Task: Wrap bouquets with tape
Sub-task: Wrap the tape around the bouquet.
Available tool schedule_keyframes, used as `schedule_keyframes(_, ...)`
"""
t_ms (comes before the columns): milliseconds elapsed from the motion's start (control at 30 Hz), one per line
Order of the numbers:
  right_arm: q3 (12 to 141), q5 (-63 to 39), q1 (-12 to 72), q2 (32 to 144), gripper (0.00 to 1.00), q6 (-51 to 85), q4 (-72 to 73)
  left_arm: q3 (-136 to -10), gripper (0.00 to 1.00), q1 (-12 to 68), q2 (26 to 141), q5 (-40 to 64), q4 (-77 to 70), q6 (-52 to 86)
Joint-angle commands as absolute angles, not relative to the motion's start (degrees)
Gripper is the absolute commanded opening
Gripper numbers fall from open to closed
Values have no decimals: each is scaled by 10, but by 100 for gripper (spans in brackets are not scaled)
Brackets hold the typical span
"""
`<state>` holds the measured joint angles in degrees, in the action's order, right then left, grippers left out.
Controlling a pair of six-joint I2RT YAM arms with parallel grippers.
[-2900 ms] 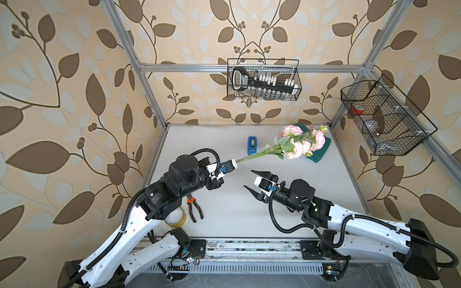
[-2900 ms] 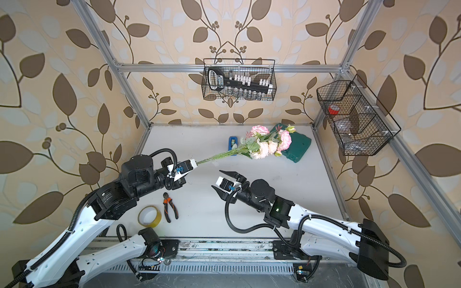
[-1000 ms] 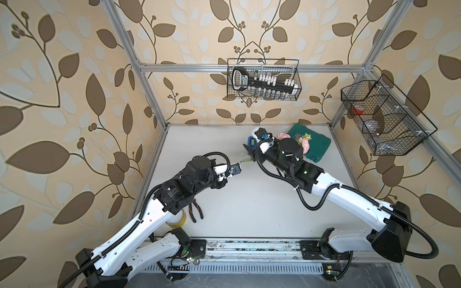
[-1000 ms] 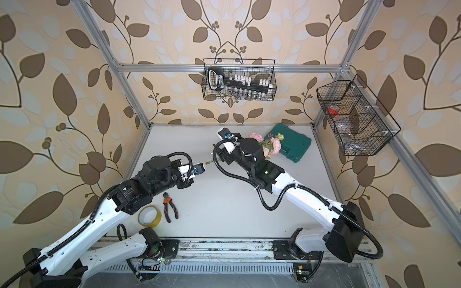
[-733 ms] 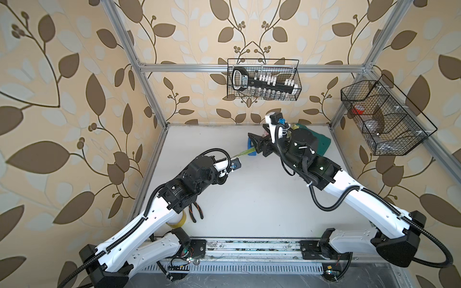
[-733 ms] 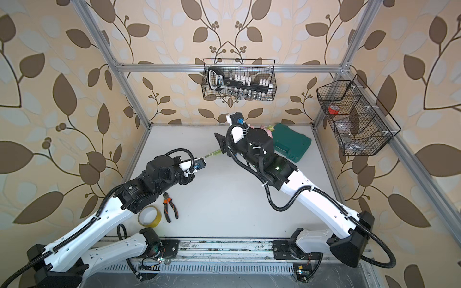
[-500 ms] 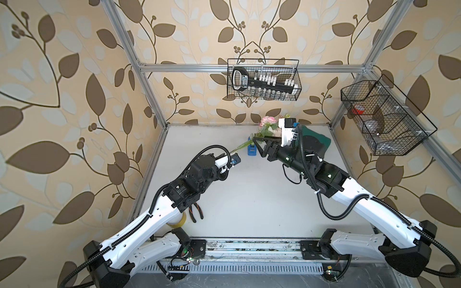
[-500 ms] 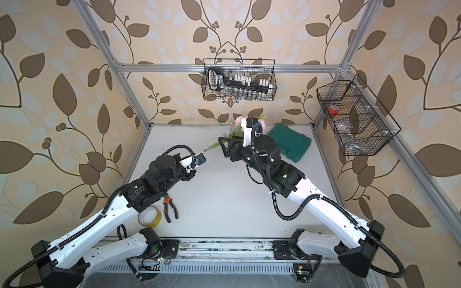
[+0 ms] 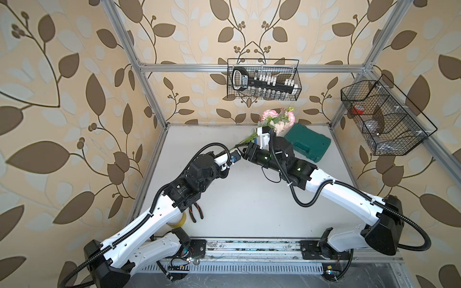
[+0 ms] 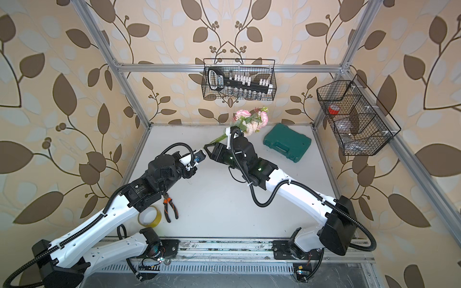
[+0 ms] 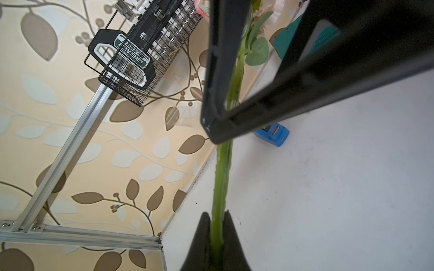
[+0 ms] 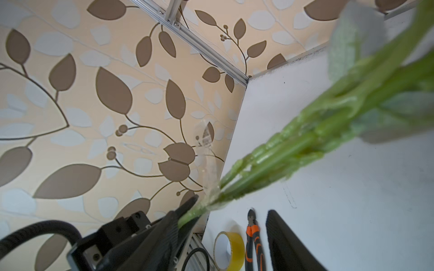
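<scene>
Left hand (image 11: 217,225) clamped on the bottom ends of the bouquet (image 9: 274,119) stems; blooms up in the air near the back wall, stems slanting down to the grip; right hand (image 10: 208,149) partly open, jaws beside the stems just beyond the left hand, gap showing; blue tape dispenser (image 11: 273,135) on the surface toward the back wall, untouched.

This is looking like a lab test booth: metal bars (image 9: 187,67) are framing wallpaper panels (image 9: 62,99) around a white table (image 9: 249,199), two robot arms (image 9: 344,197) are sitting on a rail (image 9: 249,245), and wire baskets (image 9: 262,59) are hanging on the walls.
</scene>
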<state>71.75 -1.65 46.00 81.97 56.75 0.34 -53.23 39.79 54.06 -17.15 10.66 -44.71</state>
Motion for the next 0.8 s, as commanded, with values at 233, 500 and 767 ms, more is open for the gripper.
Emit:
schedule_keyframes(233, 773, -9, 461, 874, 12, 603, 44, -536, 0, 401, 535, -158, 67, -442)
schedule_keyframes(500, 749, -69, 440, 822, 0, 453, 89, -571, 73, 400, 529, -42, 141, -391)
schedule_keyframes(767, 689, -309, 379, 747, 0, 331, 151, -592, 98, 349, 518, 166, 157, -281)
